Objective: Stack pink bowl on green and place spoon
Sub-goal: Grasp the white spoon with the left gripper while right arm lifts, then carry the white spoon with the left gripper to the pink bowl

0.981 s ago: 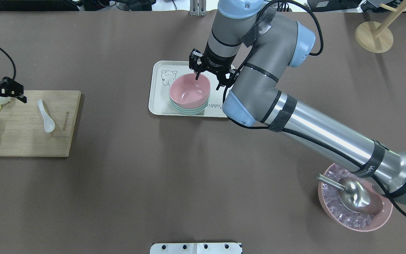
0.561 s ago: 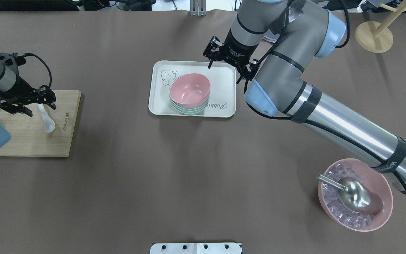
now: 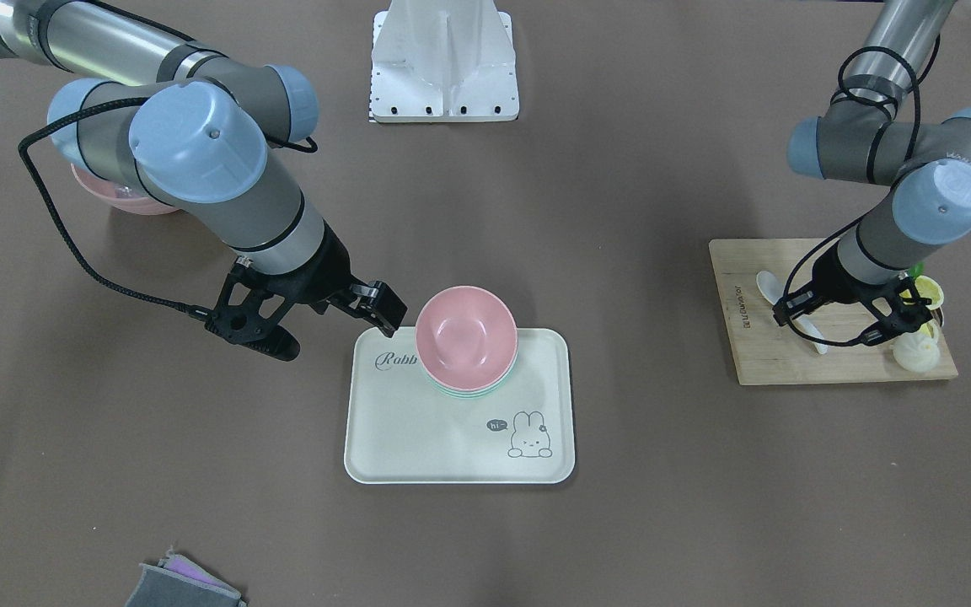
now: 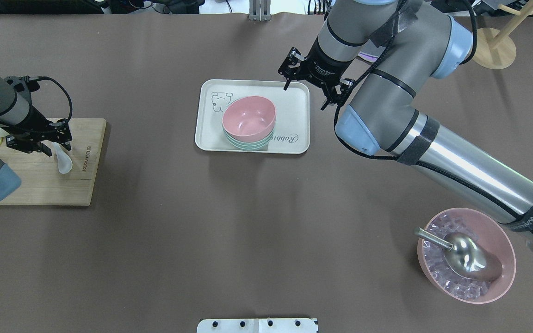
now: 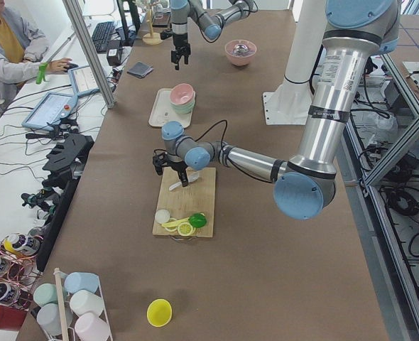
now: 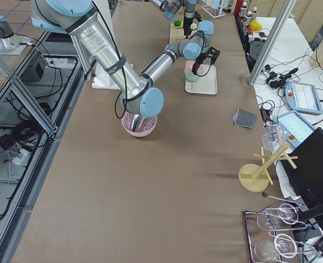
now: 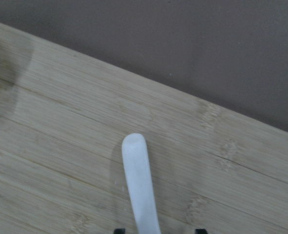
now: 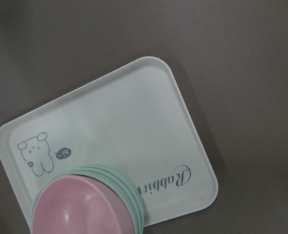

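My left gripper (image 4: 56,144) is spread, the spoon (image 7: 140,185) handle right between my fingertips on the cutting board (image 4: 30,185). I'd drop straight and pinch mid-handle squarely. The pink bowl (image 4: 249,115) sits on the green bowl (image 4: 248,144), beside my spread right gripper (image 4: 305,97).

One pink bowl (image 4: 249,115) sits near the right gripper (image 4: 305,97), on top of a stack of green bowls (image 4: 248,144). The stack shows three rims, perhaps four. One tray (image 4: 208,134) carries the stack. One white spoon (image 4: 63,162) lies between the fingers of the left gripper (image 4: 57,149), on the one cutting board (image 4: 40,185). Beyond that gripper, on the same board, is a bunch of fruit pieces (image 5: 184,224), too close together to count. Well apart from the right gripper are one ice bowl (image 4: 507,277) holding one metal scoop (image 4: 467,259), one wooden stand (image 4: 491,48) and one grey cloth (image 3: 178,586).
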Robot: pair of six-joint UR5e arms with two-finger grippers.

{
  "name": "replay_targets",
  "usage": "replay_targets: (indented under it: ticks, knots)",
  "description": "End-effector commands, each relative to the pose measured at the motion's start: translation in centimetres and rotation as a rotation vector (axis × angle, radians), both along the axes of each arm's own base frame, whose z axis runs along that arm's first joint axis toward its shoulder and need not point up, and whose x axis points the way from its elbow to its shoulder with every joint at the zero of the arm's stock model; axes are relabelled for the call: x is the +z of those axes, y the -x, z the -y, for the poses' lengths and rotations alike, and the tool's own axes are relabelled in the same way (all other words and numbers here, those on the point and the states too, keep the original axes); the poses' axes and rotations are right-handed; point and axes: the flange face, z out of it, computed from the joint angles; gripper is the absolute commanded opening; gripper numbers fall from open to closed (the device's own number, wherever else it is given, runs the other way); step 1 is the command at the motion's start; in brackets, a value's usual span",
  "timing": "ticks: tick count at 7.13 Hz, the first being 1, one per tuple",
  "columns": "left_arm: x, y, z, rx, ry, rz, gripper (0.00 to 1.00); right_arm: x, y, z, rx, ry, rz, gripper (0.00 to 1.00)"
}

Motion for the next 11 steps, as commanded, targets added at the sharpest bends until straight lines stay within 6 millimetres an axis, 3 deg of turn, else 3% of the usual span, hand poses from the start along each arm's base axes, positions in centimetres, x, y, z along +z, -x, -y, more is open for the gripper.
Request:
replay_targets:
  ticks: [1,2,3,4,5,6,7,8,9,10,11]
  knots:
    - [0.3,-0.1,0.1,0.0,0.005,0.003,0.1,0.9,-0.4,0.0,0.002,0.007,-0.005,1.0]
    - [-1.1,-0.6,0.8,-0.003,-0.006,-0.006,0.0,0.8,-1.5,0.6,0.015,0.008,0.0,1.0]
    - [-3.4,-1.1,1.4,0.001,-0.031,-0.034,0.0,1.8,-3.3,0.0,0.025,0.006,0.004,1.0]
    - [-7.0,-1.8,2.3,-0.013,-0.06,-0.07,0.0,3.4,-6.1,-0.1,0.015,-0.019,0.005,1.0]
    - [-13.4,-3.3,3.7,-0.061,-0.053,-0.108,0.0,6.5,-10.5,0.8,-0.002,-0.008,0.018,1.0]
    - [-22.1,-8.2,4.6,-0.069,0.011,-0.097,0.0,10.3,-15.9,0.7,-0.014,-0.055,0.011,1.0]
    - [-28.8,-10.9,4.7,-0.05,0.034,-0.076,0.0,15.0,-20.1,-0.6,-0.05,-0.126,-0.025,1.0]
    - [-31.9,-12.5,4.4,-0.066,0.01,-0.072,0.0,20.1,-24.0,-2.5,-0.095,-0.181,-0.067,1.0]
    - [-35.7,-16.1,5.1,-0.087,0.036,-0.083,0.0,24.6,-27.4,-4.7,-0.153,-0.243,-0.107,1.0]
    - [-39.7,-18.7,6.5,-0.097,0.052,-0.089,0.0,27.5,-29.1,-5.7,-0.202,-0.283,-0.134,1.0]
    - [-40.5,-20.4,6.3,-0.091,0.008,-0.123,0.0,28.7,-29.6,-6.1,-0.224,-0.296,-0.145,1.0]
